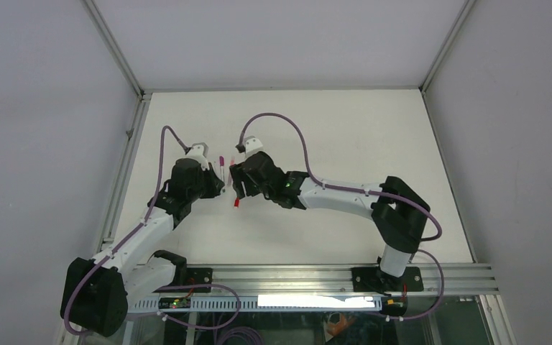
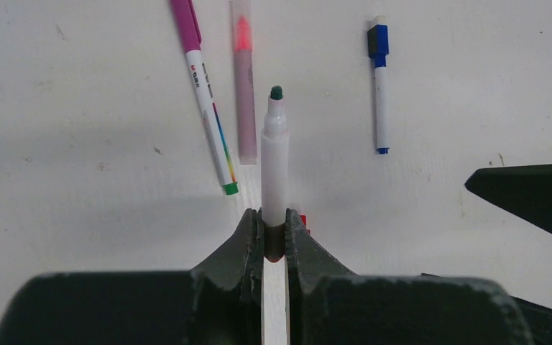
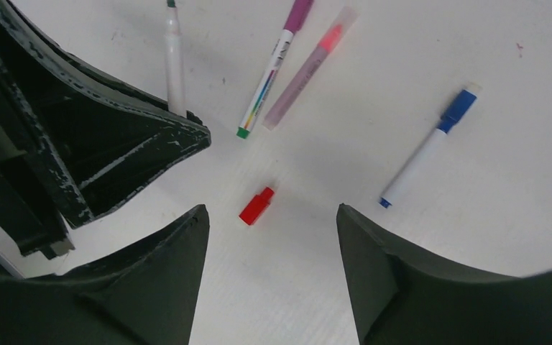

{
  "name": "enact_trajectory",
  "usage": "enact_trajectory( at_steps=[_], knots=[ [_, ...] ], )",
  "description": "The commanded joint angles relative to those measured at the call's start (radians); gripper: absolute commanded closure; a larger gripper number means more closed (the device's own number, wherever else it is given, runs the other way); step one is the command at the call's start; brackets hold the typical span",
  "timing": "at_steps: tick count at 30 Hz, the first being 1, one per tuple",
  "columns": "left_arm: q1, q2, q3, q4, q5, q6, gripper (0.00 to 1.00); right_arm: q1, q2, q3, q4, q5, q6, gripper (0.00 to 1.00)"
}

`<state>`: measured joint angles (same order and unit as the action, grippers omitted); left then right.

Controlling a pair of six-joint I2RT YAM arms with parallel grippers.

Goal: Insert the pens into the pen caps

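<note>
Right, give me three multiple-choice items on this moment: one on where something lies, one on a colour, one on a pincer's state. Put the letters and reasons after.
1. Where is the red cap?
A. On the table, between the open fingers of the right pincer as its wrist view shows it
B. Pushed onto a pen tip
C. Held up in the air

2. What colour is the tip of the white pen in the left pincer?
A. Red
B. Dark green
C. Blue

3. How does the left pincer stand?
A. Open and empty
B. Shut on the white pen
C. Shut on the red cap

Answers:
1. A: the right wrist view shows the cap lying loose between the two spread fingers.
2. B: the bare tip looks dark green in the left wrist view.
3. B: both fingers press the pen's barrel.
</note>
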<state>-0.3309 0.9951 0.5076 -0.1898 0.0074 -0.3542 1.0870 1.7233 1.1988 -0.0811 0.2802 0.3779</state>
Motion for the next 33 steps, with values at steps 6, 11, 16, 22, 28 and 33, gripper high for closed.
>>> enact_trajectory(
  at_steps=[6,11,16,22,28,33],
  knots=[
    [0.037,-0.062,-0.031,0.041,0.019,-0.03,1.0,0.026,0.219,0.271,-0.179,-0.071,0.014,0.49],
    [0.055,-0.08,-0.04,0.038,0.016,-0.042,1.0,0.031,0.307,0.358,-0.272,-0.096,0.036,0.5],
    [0.067,-0.069,-0.038,0.041,0.033,-0.045,1.0,0.032,0.355,0.392,-0.311,-0.114,0.054,0.5],
    [0.072,-0.062,-0.037,0.041,0.041,-0.045,1.0,0.033,0.399,0.413,-0.324,-0.151,0.065,0.5],
    [0.073,-0.057,-0.037,0.045,0.05,-0.043,1.0,0.034,0.424,0.424,-0.326,-0.173,0.066,0.6],
    [0.075,-0.053,-0.035,0.046,0.054,-0.042,1.0,0.033,0.433,0.427,-0.336,-0.173,0.062,0.62]
  ],
)
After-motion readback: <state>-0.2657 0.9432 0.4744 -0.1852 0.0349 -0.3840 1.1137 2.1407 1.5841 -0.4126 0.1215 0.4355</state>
